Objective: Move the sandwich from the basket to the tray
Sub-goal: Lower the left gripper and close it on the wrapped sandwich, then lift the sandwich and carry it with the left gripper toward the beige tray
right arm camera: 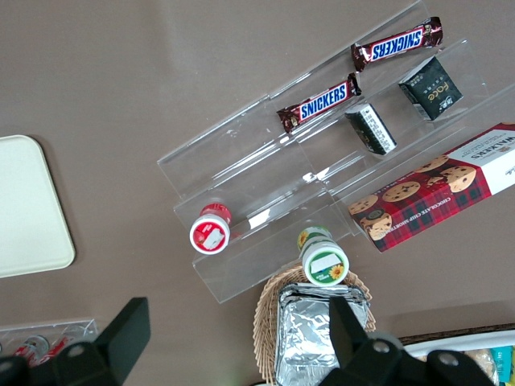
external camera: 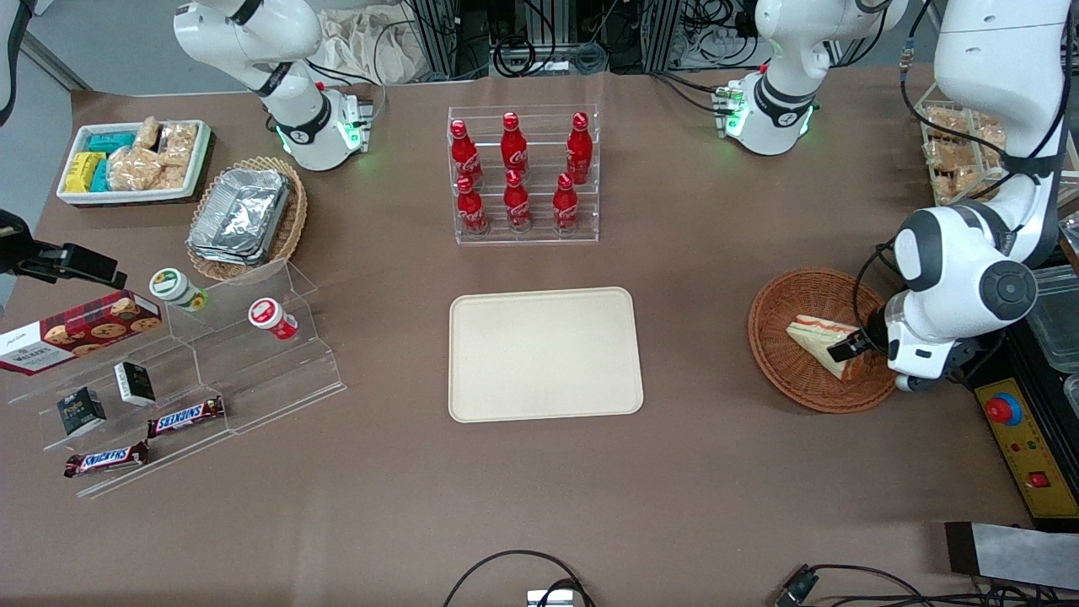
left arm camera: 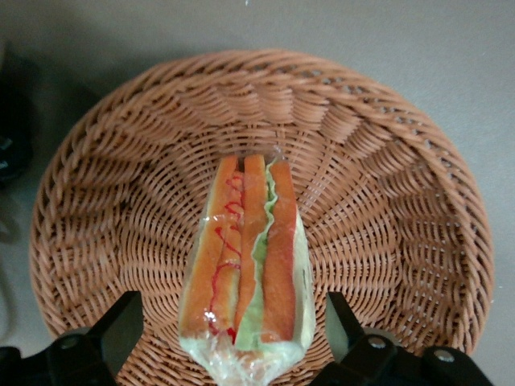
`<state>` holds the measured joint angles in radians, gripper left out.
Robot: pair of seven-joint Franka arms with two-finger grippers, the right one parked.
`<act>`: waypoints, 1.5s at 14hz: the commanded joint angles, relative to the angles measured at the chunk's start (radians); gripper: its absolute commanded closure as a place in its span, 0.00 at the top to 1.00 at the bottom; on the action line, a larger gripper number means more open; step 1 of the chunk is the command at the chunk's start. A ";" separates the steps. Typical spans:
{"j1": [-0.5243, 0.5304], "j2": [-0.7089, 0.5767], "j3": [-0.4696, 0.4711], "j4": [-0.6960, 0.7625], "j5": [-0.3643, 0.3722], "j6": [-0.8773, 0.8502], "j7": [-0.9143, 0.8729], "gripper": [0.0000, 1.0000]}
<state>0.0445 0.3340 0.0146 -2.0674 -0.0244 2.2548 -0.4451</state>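
A round reddish-brown woven wicker basket (external camera: 813,337) is seen on the brown worktop (external camera: 539,489) toward the working arm's end, well apart from the flat beige rectangular tray (external camera: 544,354). A triangular wrapped sandwich (external camera: 822,335) lies in the basket. The working arm's black claw (external camera: 850,346) is lowered at the sandwich, its white body above the basket's rim.

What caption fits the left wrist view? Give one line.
Open gripper straddles the sandwich in the basket.

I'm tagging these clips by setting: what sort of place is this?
Probably a robotics lab staged as a snack shop: cola bottles in a clear rack, Snickers bars on acrylic steps, and the gripper open around the sandwich in the basket.
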 commanded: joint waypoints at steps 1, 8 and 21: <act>-0.002 0.023 -0.002 -0.008 -0.008 0.022 -0.023 1.00; -0.015 0.011 -0.010 0.050 0.008 -0.055 -0.044 0.00; -0.017 0.049 -0.554 0.596 0.167 -0.687 -0.194 0.00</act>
<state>0.0211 0.3352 -0.4649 -1.5238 0.1522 1.5895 -0.5506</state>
